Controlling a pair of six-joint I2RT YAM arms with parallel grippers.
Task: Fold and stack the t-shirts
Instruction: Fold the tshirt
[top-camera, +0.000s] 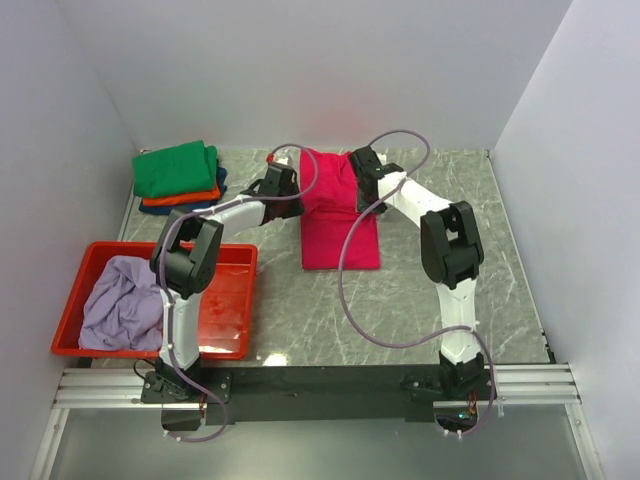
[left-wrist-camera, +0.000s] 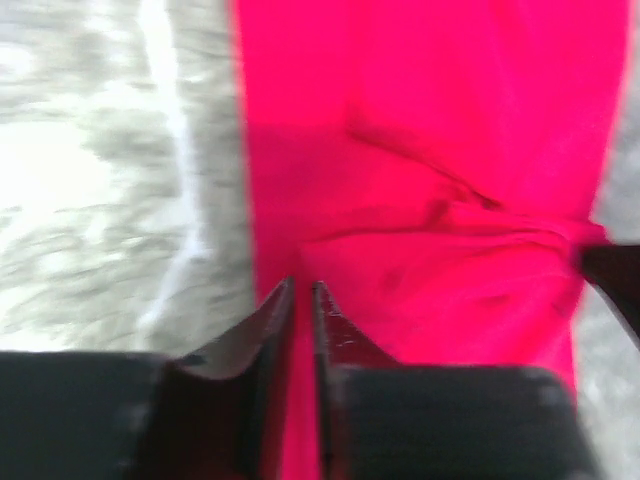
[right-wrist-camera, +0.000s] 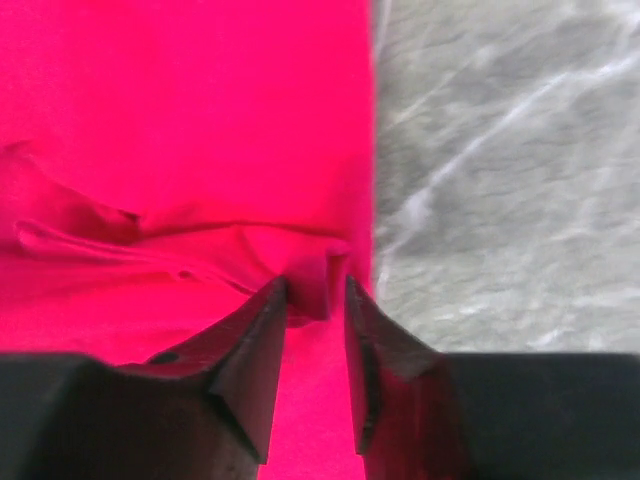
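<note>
In the middle of the counter (top-camera: 300, 310) lies the pink shirt (top-camera: 340, 235), folded into a long strip. The left fingers (left-wrist-camera: 270, 320) are pressed almost together on its left edge, with cloth in the slit. The right fingers (right-wrist-camera: 255, 330), a little wider, stand open at a raised fold at its right edge. At the far left is a folded stack: green shirt (top-camera: 178, 168) over orange shirt (top-camera: 185, 198) over dark blue shirt (top-camera: 219, 182). A lavender shirt (top-camera: 120, 305) lies crumpled in the red tray (top-camera: 230, 300).

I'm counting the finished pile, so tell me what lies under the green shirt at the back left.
Under the green shirt, an orange shirt shows at its edge, with a dark blue shirt below that. Their folds and anything lower are covered.
</note>
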